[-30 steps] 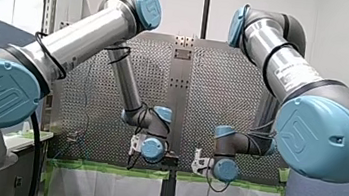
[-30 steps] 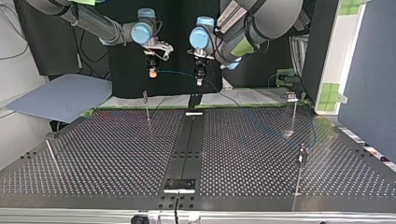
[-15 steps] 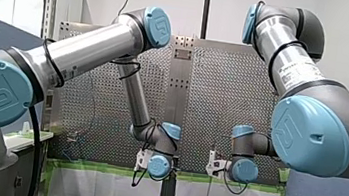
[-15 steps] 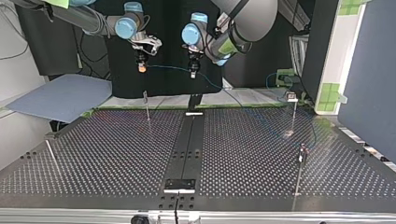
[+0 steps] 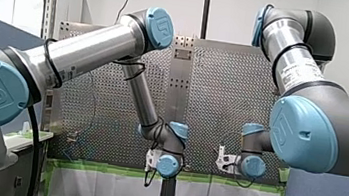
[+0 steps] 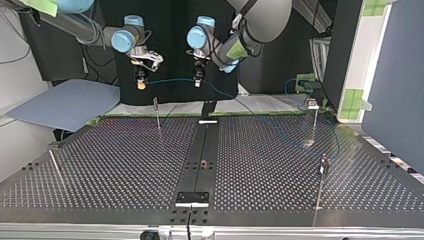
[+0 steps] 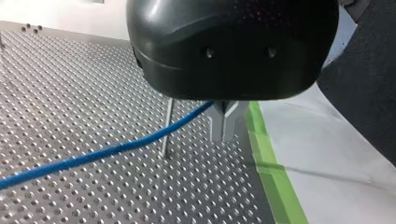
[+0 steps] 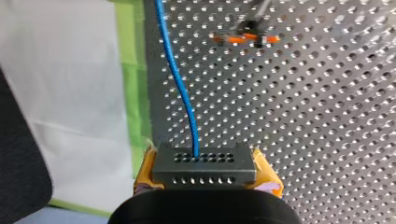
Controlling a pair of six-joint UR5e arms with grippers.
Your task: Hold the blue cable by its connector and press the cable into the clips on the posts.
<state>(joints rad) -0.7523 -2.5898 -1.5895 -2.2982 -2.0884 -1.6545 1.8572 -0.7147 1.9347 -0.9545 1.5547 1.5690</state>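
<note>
The blue cable [image 6: 170,80] stretches level between both grippers, above the table's far edge. My right gripper [image 6: 141,83], at the top view's left, has its yellow pads [image 8: 145,170] shut on the dark connector [image 8: 204,158]; the cable [image 8: 180,79] leaves it ahead. In the left wrist view my left gripper [image 7: 224,135] has its metal fingers shut on the cable [image 7: 93,156]. From my left gripper [image 6: 198,80] the cable drops toward the top view's right. A thin post with a clip [image 6: 156,105] stands below and between the grippers.
Two more clip posts [image 6: 313,112] [image 6: 323,167] rise at the top view's right, and a bare rod [image 6: 55,167] leans at its left. Green tape [image 7: 275,186] and white sheeting edge the perforated table [image 6: 125,165]. An orange-tipped clip [image 8: 245,35] shows ahead of my right gripper.
Both arms have carried the cable toward the top view's left, keeping it stretched between them. Both grips are unchanged.
</note>
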